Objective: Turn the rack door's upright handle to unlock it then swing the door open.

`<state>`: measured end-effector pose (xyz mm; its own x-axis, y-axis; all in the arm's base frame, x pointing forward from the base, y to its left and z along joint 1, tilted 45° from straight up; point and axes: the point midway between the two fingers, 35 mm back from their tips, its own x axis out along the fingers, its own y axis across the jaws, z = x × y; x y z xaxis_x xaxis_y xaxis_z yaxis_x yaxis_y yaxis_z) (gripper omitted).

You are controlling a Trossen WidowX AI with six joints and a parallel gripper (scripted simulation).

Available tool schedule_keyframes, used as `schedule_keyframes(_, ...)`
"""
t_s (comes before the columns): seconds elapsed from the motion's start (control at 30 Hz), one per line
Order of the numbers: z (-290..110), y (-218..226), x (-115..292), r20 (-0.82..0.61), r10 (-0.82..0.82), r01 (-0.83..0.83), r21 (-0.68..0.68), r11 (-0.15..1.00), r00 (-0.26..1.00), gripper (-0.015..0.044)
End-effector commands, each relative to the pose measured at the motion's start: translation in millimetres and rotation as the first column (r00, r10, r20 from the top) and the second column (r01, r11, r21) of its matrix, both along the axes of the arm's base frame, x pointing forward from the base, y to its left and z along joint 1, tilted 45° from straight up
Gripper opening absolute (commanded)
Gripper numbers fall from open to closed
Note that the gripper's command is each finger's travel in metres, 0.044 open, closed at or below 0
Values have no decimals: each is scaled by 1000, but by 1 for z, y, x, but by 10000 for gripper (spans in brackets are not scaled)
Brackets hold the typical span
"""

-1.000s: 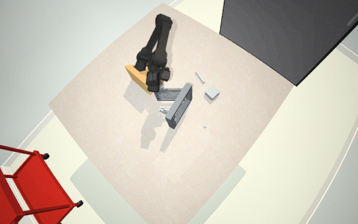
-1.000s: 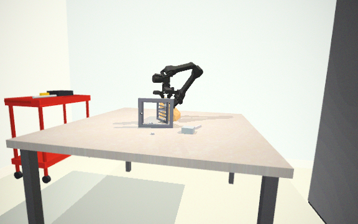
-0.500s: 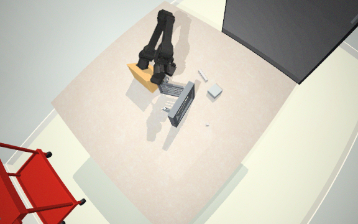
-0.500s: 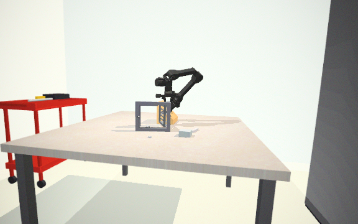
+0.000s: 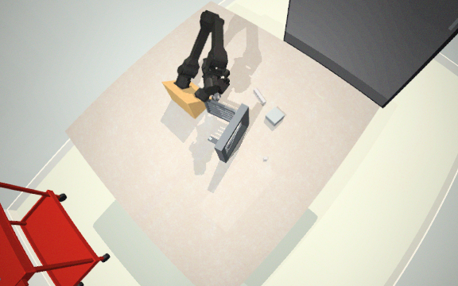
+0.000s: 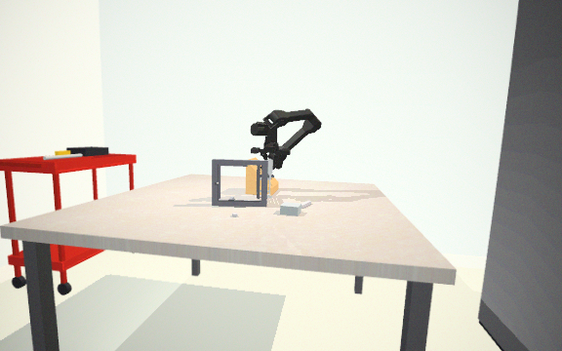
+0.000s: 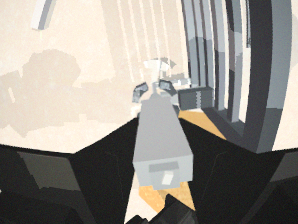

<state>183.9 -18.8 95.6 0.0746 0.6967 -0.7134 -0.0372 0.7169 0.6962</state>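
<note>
The grey rack frame (image 5: 232,133) (image 6: 215,182) stands upright on the table (image 5: 213,222) (image 6: 188,229). The slatted door (image 5: 222,111) (image 6: 259,181) (image 7: 265,75) stands swung far out, roughly square to the frame; the exact angle cannot be told. My gripper (image 5: 213,96) (image 6: 270,163) (image 7: 157,123) is shut on the light grey handle (image 7: 164,135) at the door's free edge, with a black finger on each side. A dark grey bracket (image 7: 196,98) lies between handle and door. In the top view the arm mostly hides the handle.
An orange wedge block (image 5: 194,104) (image 6: 252,181) (image 7: 200,122) is close to the door's free edge, by the arm's base. A white bar (image 5: 259,96) (image 7: 42,14), a pale box (image 5: 275,116) (image 6: 291,209) and a small white piece (image 5: 265,159) (image 6: 234,214) lie on the frame's other side.
</note>
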Motion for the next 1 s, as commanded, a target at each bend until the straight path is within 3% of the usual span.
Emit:
schedule_keyframes(0.0, 5, 5, 1, -33, -41, 41, 5, 999, 999, 13)
schedule_keyframes(0.43, 5, 5, 1, -35, -43, 43, 6, 999, 998, 13)
schedule_keyframes(0.77, 5, 5, 1, -35, -43, 43, 6, 999, 998, 275)
schedule_keyframes(0.97, 10, 0, 1, -27, -50, 50, -4, 999, 998, 284)
